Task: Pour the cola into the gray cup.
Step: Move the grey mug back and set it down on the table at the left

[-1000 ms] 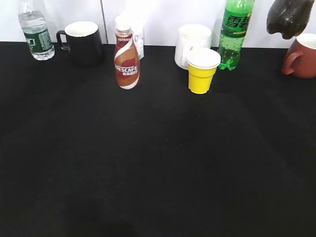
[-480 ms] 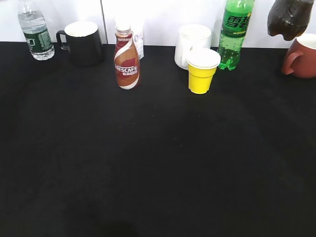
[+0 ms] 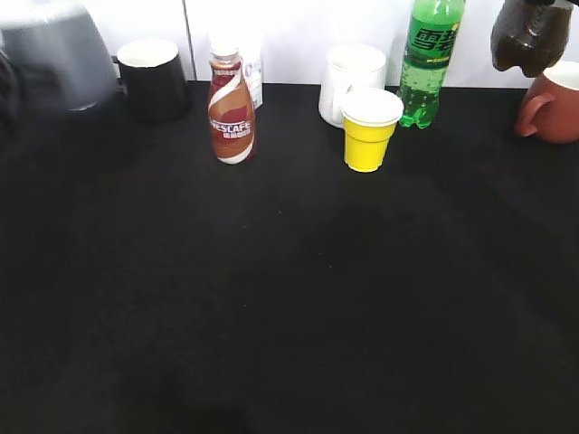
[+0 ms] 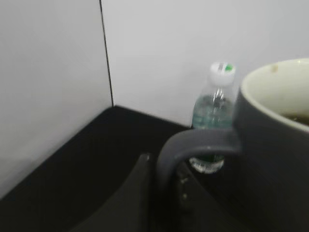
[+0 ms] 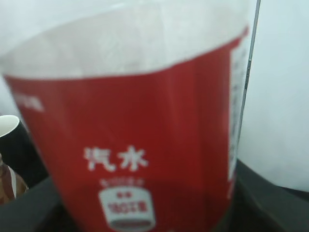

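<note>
The black table (image 3: 289, 298) fills the exterior view, with bystanders lined along its 12 o'clock edge: green soda bottle (image 3: 432, 54), black mug (image 3: 152, 77), Nescafe bottle (image 3: 232, 107), yellow cup (image 3: 369, 128). The cola (image 3: 531, 34) hangs clear of the table at 1 o'clock, above a red mug (image 3: 552, 104); the right wrist view shows only its red label, so the right gripper seems clamped on it, with blurred fingers on both sides.

The gray cup (image 4: 277, 145) fills the right side of the left wrist view and blurs at 10 o'clock outside. The left gripper's finger (image 4: 133, 200) sits beside its handle; the fingers are nearly closed.

Both vessels appear lifted; next they must meet, bottle mouth over rim, before tilting.
</note>
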`<state>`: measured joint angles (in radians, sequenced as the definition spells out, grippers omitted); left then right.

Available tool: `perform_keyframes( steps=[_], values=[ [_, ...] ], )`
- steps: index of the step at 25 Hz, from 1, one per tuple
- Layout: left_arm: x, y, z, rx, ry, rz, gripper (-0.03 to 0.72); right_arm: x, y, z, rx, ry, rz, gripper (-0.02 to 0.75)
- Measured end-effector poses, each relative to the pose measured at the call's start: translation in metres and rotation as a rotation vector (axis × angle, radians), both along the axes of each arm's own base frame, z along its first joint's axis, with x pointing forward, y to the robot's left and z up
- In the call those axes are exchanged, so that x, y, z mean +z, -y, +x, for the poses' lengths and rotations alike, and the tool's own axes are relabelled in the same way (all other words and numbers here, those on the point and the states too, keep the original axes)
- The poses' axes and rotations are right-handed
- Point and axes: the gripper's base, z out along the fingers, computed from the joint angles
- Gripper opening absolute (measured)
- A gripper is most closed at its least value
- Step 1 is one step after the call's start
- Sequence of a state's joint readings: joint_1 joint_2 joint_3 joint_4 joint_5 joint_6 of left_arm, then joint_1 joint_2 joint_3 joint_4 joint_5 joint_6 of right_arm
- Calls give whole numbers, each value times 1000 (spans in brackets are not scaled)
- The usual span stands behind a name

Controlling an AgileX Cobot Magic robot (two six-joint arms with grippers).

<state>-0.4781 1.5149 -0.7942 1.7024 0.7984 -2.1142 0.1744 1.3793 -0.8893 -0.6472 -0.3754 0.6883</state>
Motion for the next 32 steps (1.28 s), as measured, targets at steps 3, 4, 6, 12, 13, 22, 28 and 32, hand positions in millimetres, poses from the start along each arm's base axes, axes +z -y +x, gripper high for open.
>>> perform_keyframes(
  steps=[3,4,6,12,13,22,28,32],
  values=[
    [-21,5,10,0,-61,31,48,2,-2,-1,25,27,-1,465],
    [-22,7,14,-1,-62,32,48,2,-2,-1,31,30,-14,465],
    [-23,12,21,-15,-61,25,48,2,-3,-1,35,31,-23,465],
    [-23,56,11,-330,-160,180,48,1,-4,-2,55,40,-63,465],
    [-19,59,9,-383,-163,191,48,1,-4,-2,56,40,-64,465],
    [32,37,-11,-576,-75,223,48,-1,-7,-3,98,58,-151,465],
    [0,-17,19,-317,-172,132,48,-1,-7,-3,99,58,-153,465],
    [-4,-11,31,-337,-182,118,48,-1,-7,-3,99,58,-153,465]
  ],
)
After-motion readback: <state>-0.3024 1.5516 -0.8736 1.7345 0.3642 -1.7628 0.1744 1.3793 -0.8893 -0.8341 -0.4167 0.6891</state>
